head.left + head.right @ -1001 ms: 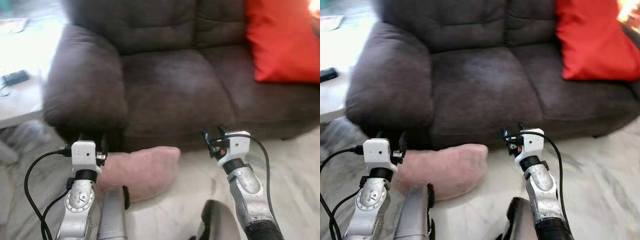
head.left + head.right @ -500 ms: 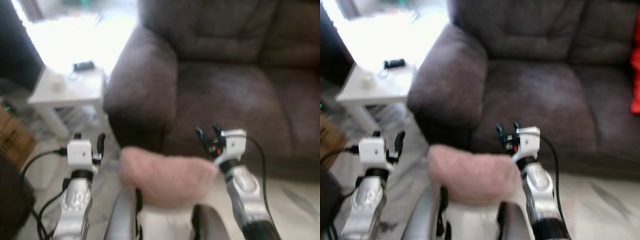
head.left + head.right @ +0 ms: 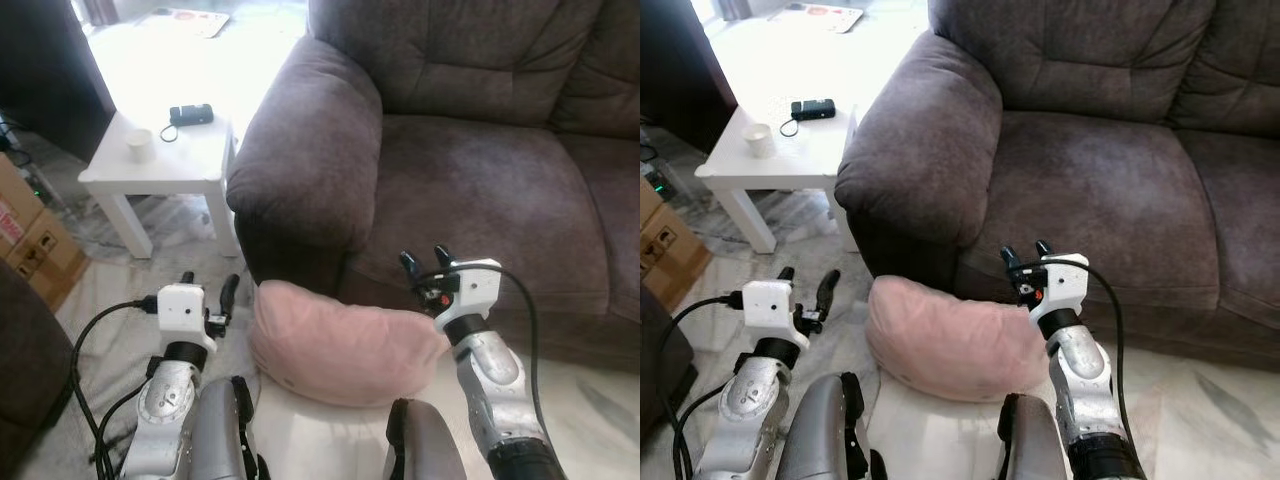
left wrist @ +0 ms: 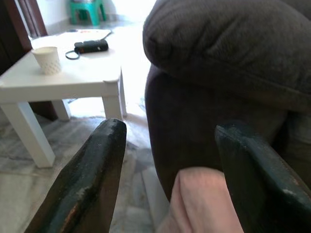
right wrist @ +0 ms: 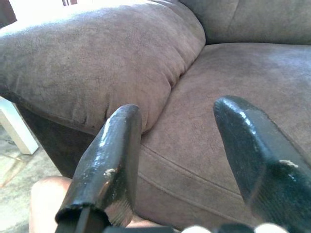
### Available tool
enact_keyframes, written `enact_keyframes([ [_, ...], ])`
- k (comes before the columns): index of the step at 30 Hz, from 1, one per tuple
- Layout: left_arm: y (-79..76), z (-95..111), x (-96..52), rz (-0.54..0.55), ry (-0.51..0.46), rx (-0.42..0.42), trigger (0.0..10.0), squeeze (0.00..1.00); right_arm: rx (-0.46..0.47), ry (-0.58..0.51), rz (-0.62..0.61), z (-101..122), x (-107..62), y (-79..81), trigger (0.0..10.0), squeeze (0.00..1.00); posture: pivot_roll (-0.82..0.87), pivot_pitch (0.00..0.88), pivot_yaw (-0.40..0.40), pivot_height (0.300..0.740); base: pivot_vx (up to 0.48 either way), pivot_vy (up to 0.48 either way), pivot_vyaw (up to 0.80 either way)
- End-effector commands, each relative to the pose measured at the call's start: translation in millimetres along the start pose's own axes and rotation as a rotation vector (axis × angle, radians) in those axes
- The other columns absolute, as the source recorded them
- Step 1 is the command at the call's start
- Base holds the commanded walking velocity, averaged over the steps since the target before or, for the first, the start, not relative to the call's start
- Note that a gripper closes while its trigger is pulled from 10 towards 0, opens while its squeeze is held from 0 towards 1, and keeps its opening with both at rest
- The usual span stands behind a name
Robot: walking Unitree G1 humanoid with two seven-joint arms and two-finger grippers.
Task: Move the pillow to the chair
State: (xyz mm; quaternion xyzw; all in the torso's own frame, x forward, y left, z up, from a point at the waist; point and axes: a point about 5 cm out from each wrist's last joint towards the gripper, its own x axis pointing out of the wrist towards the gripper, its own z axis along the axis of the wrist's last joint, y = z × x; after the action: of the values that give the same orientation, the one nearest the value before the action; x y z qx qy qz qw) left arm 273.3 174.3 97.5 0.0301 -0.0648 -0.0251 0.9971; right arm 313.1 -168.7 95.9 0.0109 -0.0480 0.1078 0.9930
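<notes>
- Nearest, pink pillow lies on the floor btwn both sets of fingers, just below them, butted against the sofa front.
- Left gripper: fingers spread, nothing held, hovering just left of pillow's end.
- Right gripper: fingers spread too, empty, above pillow's right end w/ the seat cushion beyond.
- To do it well, I'd judge: drop both wrists lower, close in from each end evenly, squeeze deep since it's soft, lift level.
- Farther past left fingers: white side table w/ small cup & dark device.
</notes>
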Motion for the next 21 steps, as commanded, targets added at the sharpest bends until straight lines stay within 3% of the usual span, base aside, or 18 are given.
enact_keyframes([
  [1,-1.8,-5.5,-3.0,-0.011,0.03,-0.02,10.0,0.0,0.011,0.014,-0.017,-3.3,-2.7,-2.9,10.0,0.0,0.08,0.141,-0.041,0.521,0.0,0.0,0.0],
  [8,-0.1,-6.4,-4.2,-0.018,0.039,-0.01,10.0,0.0,0.017,0.029,-0.028,-5.3,-2.5,-3.8,10.0,0.0,0.08,0.141,-0.041,0.521,0.0,0.0,0.0],
  [21,3.6,-5.9,-4.3,-0.013,0.039,0.0,10.0,0.0,0.016,0.039,-0.017,-6.2,-0.4,-2.1,10.0,0.0,0.08,0.134,-0.041,0.521,0.0,0.0,-0.66],
])
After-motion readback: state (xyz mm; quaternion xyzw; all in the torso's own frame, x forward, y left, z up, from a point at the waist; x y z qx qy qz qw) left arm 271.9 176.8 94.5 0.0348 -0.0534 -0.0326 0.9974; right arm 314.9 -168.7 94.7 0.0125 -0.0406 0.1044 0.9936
